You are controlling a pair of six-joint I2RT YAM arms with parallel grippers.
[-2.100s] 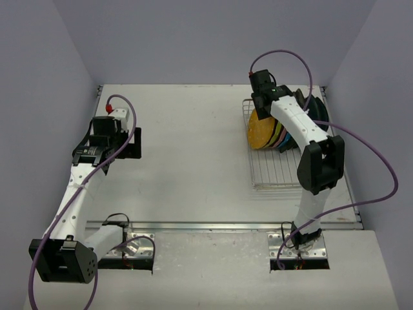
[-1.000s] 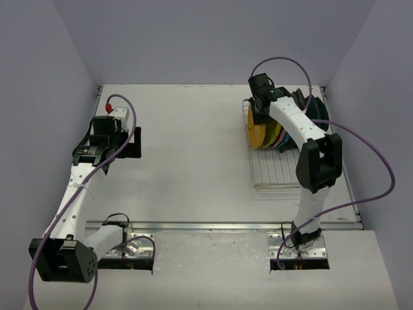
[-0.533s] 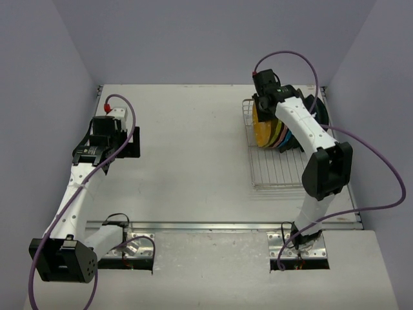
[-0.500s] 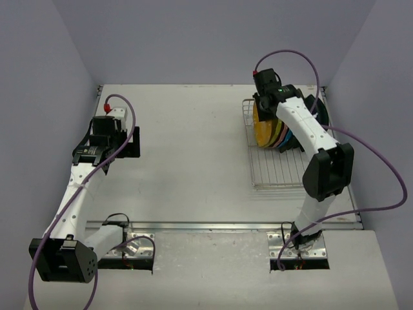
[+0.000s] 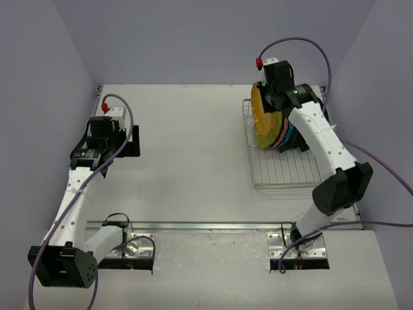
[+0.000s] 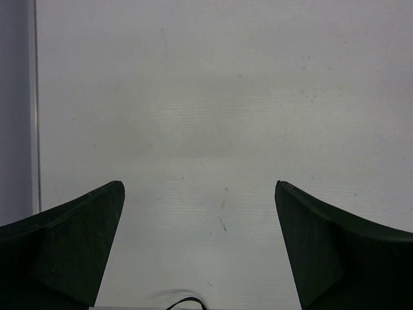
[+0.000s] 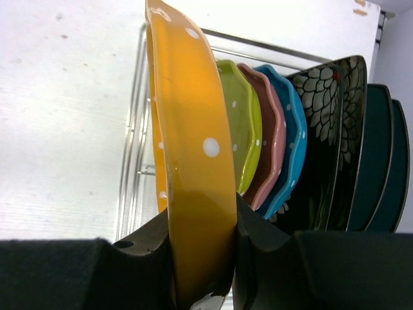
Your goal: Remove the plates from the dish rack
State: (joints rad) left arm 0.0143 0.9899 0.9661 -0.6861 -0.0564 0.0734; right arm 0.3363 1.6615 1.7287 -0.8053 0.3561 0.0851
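Note:
My right gripper is shut on the rim of the orange dotted plate, which stands on edge. In the top view this orange plate sits raised above the left end of the row, with the right gripper at its top. Behind it in the dish rack stand the yellow-green plate, the pink plate, the blue plate, a black floral plate and a dark teal plate. My left gripper is open over bare table, far left.
The rack's wire rim runs just left of the orange plate. The white table stretches between the two arms. Grey walls close in the back and both sides. A metal rail crosses the near edge.
The right gripper has lifted the orange plate up and away from the other plates, and the right arm has swung out to the right. The left arm has barely moved.

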